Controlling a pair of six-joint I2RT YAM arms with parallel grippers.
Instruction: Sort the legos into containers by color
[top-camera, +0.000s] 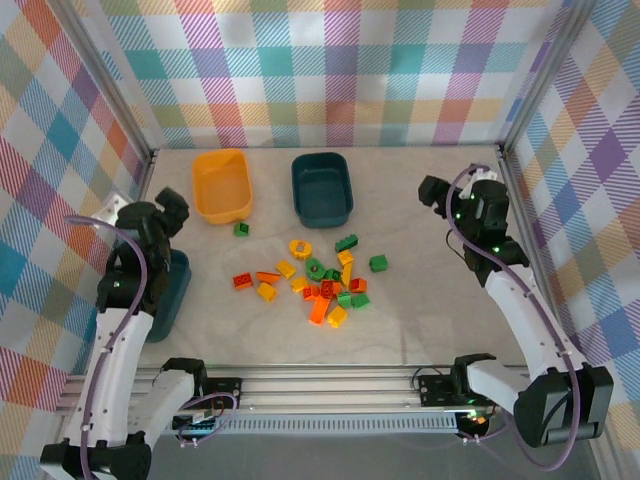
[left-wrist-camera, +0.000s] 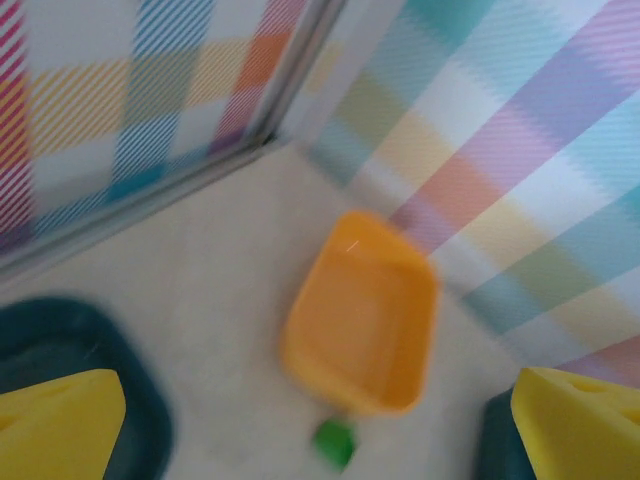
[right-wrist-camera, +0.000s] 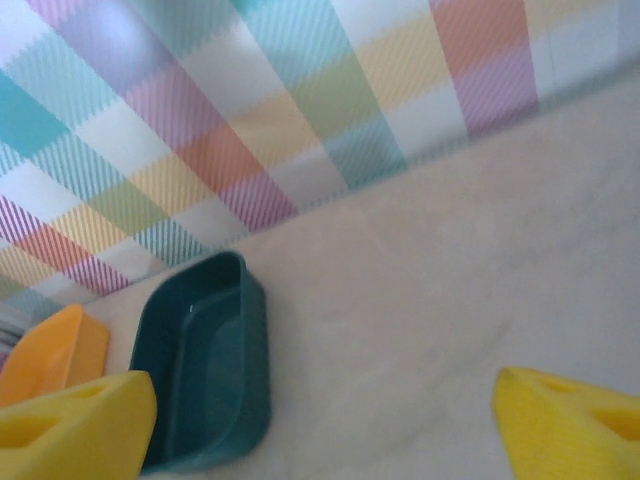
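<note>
Plaid walls (top-camera: 330, 70), pale tabletop (top-camera: 430, 300), loose legos (top-camera: 315, 280); left end effector (left-wrist-camera: 320, 425), right end effector (right-wrist-camera: 320, 425) apart

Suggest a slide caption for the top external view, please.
Unsorted legos lie near yellow-orange tub and far teal tub; left gripper and right gripper hover open.

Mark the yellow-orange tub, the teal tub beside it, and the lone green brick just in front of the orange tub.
yellow-orange tub (top-camera: 221, 187), top external view, on its bare floor.
teal tub (top-camera: 321, 188), top external view, on its bare floor.
lone green brick (top-camera: 241, 229), top external view, on its middle.
</note>
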